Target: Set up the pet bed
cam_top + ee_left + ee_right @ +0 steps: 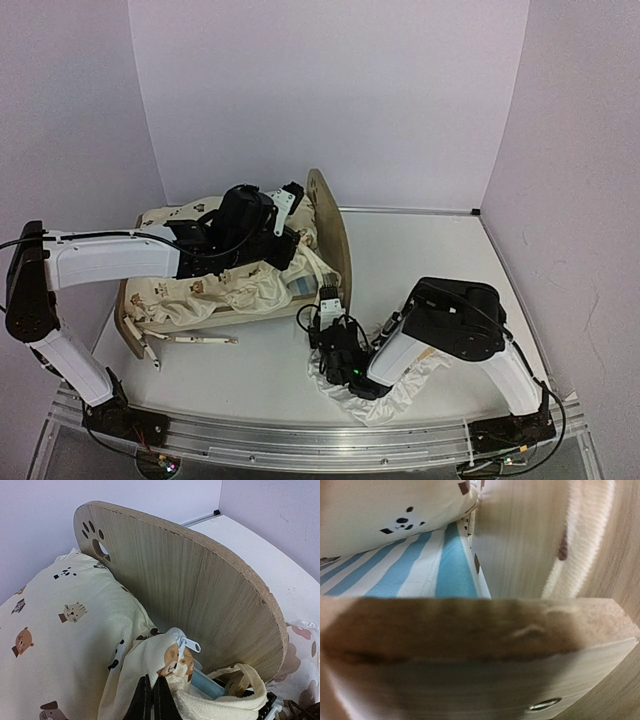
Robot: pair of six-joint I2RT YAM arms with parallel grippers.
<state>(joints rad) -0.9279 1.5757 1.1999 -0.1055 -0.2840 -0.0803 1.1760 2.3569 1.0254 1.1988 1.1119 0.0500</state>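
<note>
Seemingly midway: the bed point(332, 235) stands left of centre; the cushion point(190, 290) lies in it, bunched at its right end, the left gripper point(152, 700) pinched shut on its cloth. The right gripper point(328, 305), jaws untellable, is at the near corner. The pillow point(385, 405) lies outside, near right

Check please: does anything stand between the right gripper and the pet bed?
Nothing visible does. The right gripper is right at the pet bed, by its low wooden board. The cushion lies inside, behind that board; the pillow lies under the arm, not between.
</note>
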